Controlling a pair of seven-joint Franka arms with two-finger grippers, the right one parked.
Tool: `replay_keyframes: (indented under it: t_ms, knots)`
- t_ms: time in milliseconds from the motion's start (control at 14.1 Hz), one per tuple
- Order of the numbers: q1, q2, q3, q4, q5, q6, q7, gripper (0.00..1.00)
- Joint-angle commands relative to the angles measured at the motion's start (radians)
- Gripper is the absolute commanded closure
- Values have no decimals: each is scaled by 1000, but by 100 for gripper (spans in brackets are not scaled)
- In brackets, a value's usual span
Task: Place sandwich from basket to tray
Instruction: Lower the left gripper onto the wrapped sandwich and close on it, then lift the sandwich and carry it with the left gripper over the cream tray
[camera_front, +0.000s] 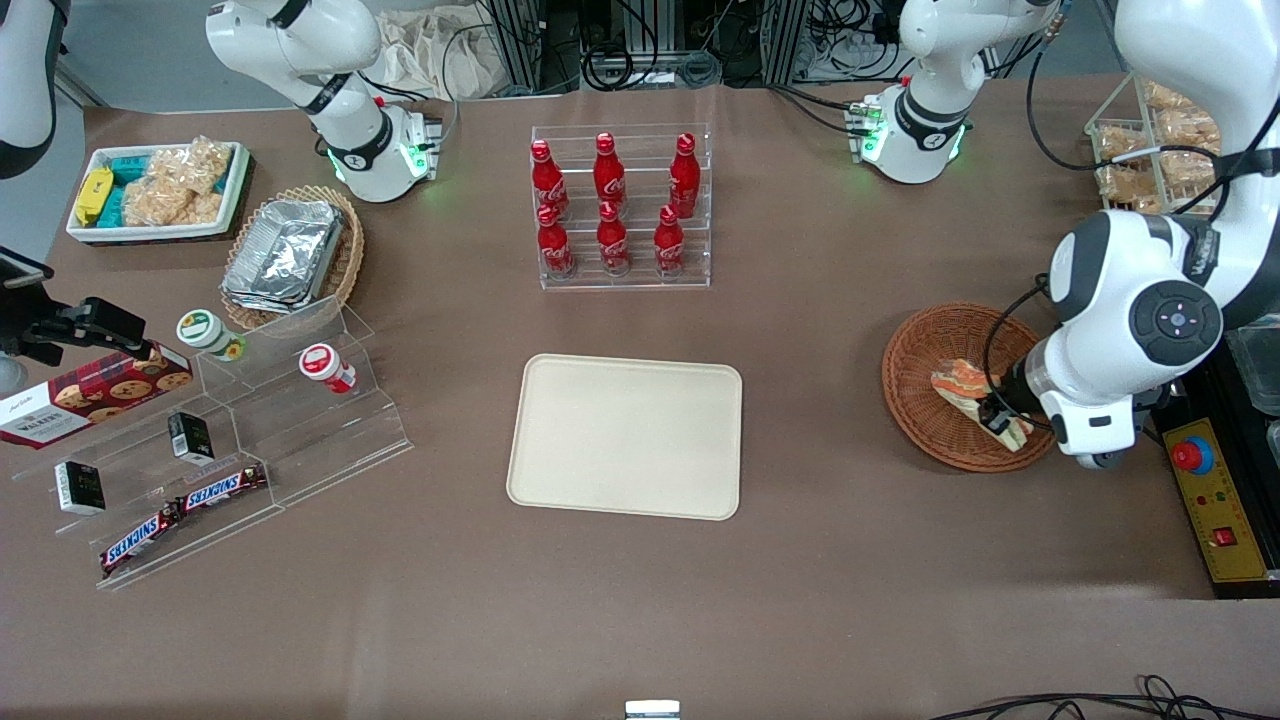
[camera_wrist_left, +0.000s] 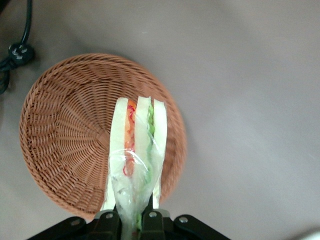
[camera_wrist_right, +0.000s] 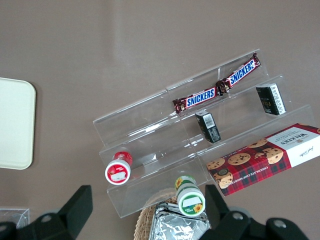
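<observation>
You have six red cola bottles (camera_front: 612, 205) in a clear rack mid-counter; toward the parked arm's end sit foil containers (camera_front: 283, 252), Snickers bars (camera_front: 180, 510) and a cookie box (camera_front: 92, 394).

Even, diffuse overhead light fills the front view; the brown worktop (camera_front: 640, 620) shows only faint, soft shadows. The foil containers (camera_front: 283, 252) throw bright glints, and the clear acrylic steps (camera_front: 300, 400) catch pale reflections. In the left wrist view the sandwich (camera_wrist_left: 135, 150) wrap gleams, and the worktop darkens toward 11 o'clock.
</observation>
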Motion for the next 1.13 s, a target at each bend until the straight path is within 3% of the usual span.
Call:
replay_keyframes:
  t_ms: [0, 283, 636, 848, 1061]
  knots:
    - [-68, 29, -14, 156, 6, -85, 106, 100]
    - [-239, 118, -17, 286, 16, -98, 273, 100]
    - [-427, 308, -17, 423, 12, -83, 350, 100]
    - [-510, 430, -17, 523, 5, -77, 347, 100]
    - [-536, 500, -17, 514, 13, 9, 362, 100]
